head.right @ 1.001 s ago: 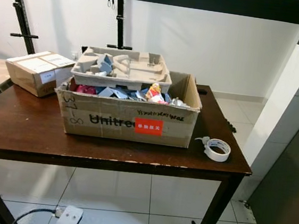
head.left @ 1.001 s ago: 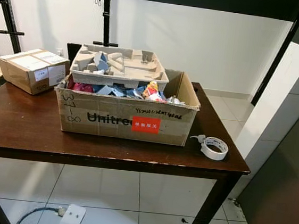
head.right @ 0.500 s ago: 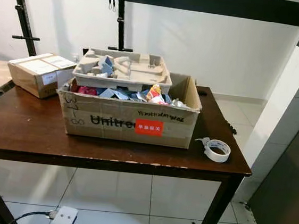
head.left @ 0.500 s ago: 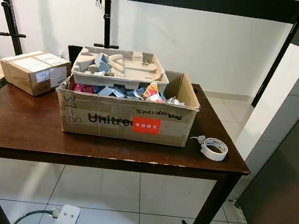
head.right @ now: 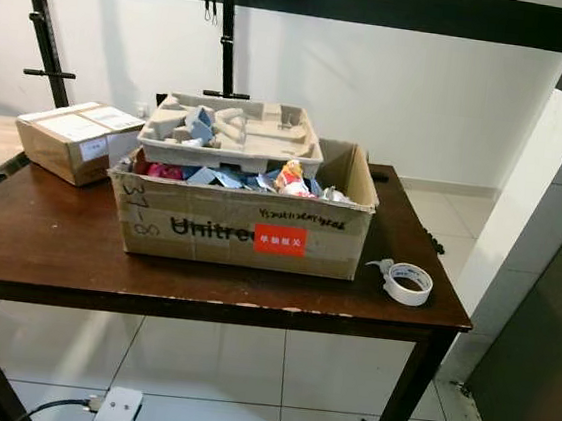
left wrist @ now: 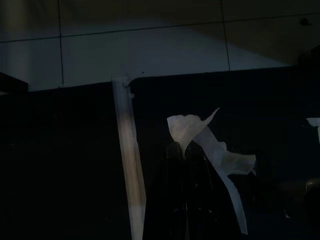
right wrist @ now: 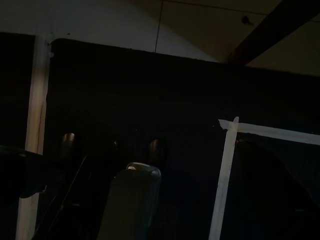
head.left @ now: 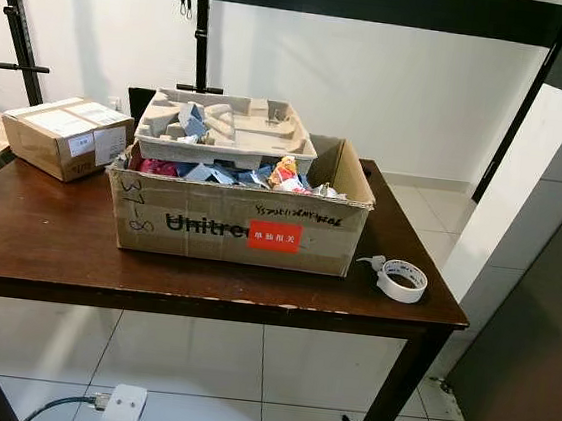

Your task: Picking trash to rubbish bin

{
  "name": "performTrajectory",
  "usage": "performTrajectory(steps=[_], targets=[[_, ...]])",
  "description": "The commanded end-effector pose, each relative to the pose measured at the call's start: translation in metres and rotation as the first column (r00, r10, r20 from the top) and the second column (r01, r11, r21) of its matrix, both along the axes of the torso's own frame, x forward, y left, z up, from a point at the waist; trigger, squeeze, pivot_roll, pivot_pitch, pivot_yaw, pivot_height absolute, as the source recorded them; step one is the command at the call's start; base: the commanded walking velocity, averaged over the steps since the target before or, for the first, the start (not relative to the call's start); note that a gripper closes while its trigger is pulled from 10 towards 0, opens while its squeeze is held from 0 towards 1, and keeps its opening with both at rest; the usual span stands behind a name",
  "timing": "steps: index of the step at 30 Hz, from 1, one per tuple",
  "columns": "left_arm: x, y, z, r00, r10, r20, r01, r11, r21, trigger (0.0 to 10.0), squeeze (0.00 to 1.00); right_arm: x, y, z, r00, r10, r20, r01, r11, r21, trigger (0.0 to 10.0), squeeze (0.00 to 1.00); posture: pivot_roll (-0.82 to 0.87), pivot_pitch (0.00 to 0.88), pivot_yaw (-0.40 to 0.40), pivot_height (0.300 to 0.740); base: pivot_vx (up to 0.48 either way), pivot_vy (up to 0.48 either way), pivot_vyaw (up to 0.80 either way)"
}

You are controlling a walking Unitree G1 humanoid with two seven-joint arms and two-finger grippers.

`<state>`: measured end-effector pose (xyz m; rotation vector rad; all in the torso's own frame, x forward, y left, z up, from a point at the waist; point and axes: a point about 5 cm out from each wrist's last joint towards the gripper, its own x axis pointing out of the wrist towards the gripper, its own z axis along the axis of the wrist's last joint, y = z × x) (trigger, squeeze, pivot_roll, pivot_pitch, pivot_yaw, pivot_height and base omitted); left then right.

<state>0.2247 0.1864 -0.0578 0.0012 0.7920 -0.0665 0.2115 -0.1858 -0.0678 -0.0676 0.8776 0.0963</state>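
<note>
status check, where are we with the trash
Left hand holds a white scrap, low in shade. Cardboard box of trash on table. Tape roll beside it.

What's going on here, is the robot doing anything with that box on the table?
Not yet. It stands facing a dark wooden table holding a large open cardboard box full of colourful scraps, with a grey pulp tray resting on its back edge. A smaller sealed box sits to the robot's left, a roll of tape to its right. The left hand hangs low in shadow, gripping a scrap of white paper.
</note>
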Motion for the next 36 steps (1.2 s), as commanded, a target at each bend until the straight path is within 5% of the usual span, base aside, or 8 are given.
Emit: performTrajectory(steps=[1,21,36], targets=[[-0.0009,-0.0038,-0.0012,1.0,-0.003,-0.01,0.003,1.0,-0.014,10.0,0.0,-0.0052,-0.0024,-0.0029,1.0,-0.003,-0.022,0.002,1.0,-0.004,10.0,0.0,0.01,0.0,-0.017,0.74,-0.262,0.0,0.0],[0.001,-0.0034,-0.0001,1.0,-0.002,-0.006,0.002,1.0,-0.011,10.0,0.0,-0.0035,-0.0019,-0.002,1.0,0.004,-0.018,-0.004,1.0,-0.006,10.0,0.0,0.01,0.0,-0.018,0.74,-0.291,0.0,0.0],[0.001,-0.0024,-0.0004,1.0,0.005,-0.017,-0.005,1.0,-0.01,10.0,0.0,-0.0017,-0.0016,-0.0009,1.0,0.009,-0.014,-0.009,1.0,-0.004,10.0,0.0,0.0,0.0,-0.022,0.74,0.0,0.0,0.0]])
